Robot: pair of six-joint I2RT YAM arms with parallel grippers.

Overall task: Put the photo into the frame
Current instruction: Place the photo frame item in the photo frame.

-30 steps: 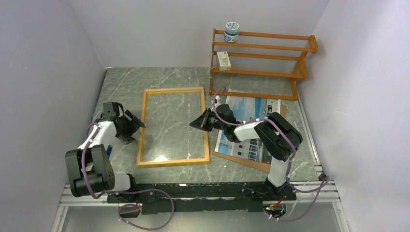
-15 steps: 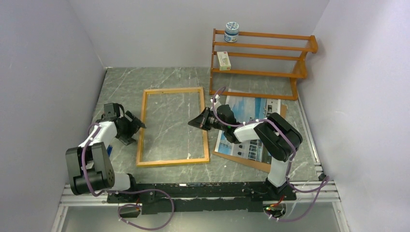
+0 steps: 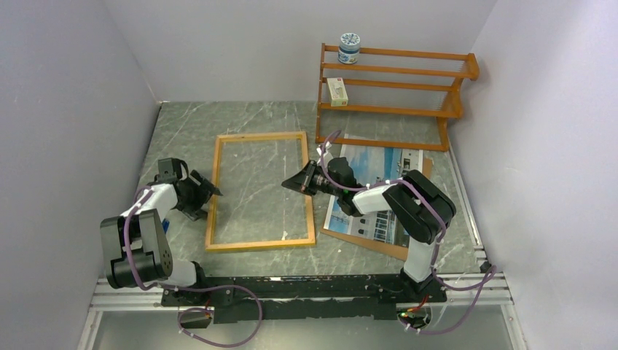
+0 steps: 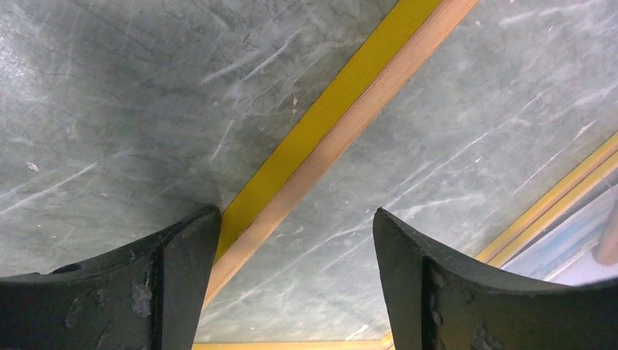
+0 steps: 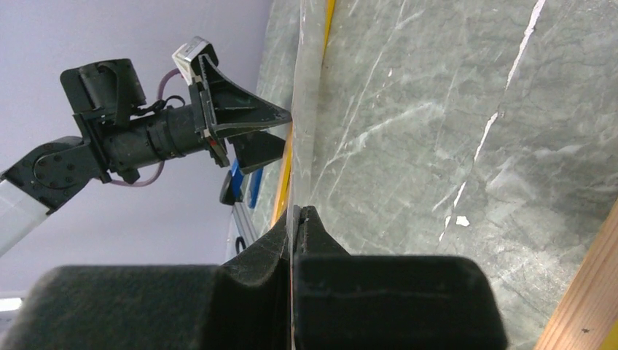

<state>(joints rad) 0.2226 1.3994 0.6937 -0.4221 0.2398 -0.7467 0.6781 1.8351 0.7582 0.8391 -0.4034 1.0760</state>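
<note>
We log: left hand (image 4: pixel 295 219) released, astride left rail of frame (image 3: pixel 261 244) | right hand (image 5: pixel 295 213) clenched, seemingly pinching clear sheet (image 5: pixel 302 109) | photo (image 3: pixel 379 164) lies rightward, nearest right arm.

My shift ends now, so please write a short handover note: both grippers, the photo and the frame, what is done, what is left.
Left gripper: open, straddling the left rail of the frame.
Right gripper: shut, it seems on a thin clear sheet inside the frame.
The frame lies flat, wood side up. The photo lies face up on the backing board, right of the frame.
Done: nothing inserted. Left: put the photo in.
</note>
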